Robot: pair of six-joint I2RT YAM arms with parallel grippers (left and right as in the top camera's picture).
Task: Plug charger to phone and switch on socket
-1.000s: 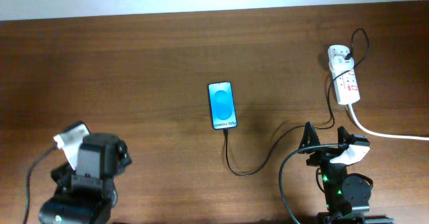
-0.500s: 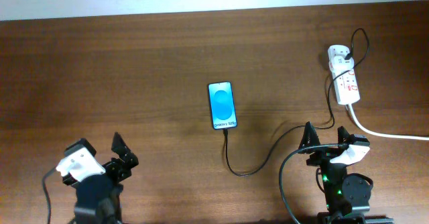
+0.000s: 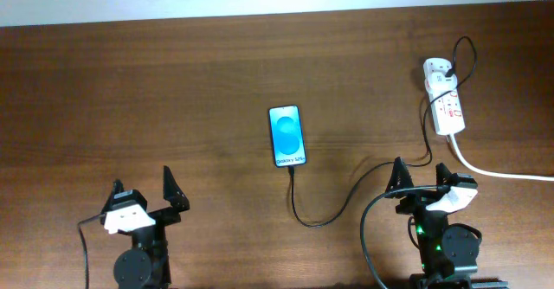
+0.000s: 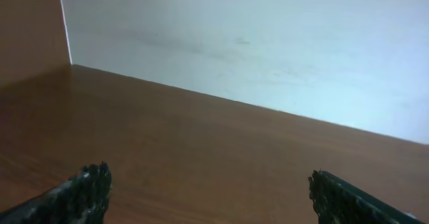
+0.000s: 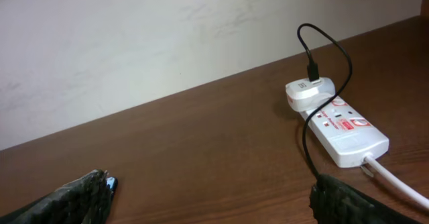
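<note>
The phone (image 3: 288,136) lies flat at the table's centre, its screen lit light blue. The charger's thin black cable (image 3: 322,221) runs from the phone's near end in a loop to the white plug block (image 3: 437,69) on the socket (image 3: 448,107) at the far right. The connector tip sits at the phone's bottom edge. In the right wrist view the socket (image 5: 345,130) lies ahead on the right with the cable (image 5: 307,137) crossing it, and a corner of the phone (image 5: 110,182) peeks beside the left finger. My left gripper (image 3: 143,185) is open and empty at the near left. My right gripper (image 3: 421,170) is open and empty near the socket.
A thick white cord (image 3: 502,173) runs from the socket off the right edge. A light wall (image 4: 268,43) stands behind the table's far edge. A black arm cable (image 3: 368,237) loops beside the right arm base.
My left arm has swung from a turned pose at the near left corner to face forward, its open fingers now pointing up the table. The right arm, phone and cable have not moved.
</note>
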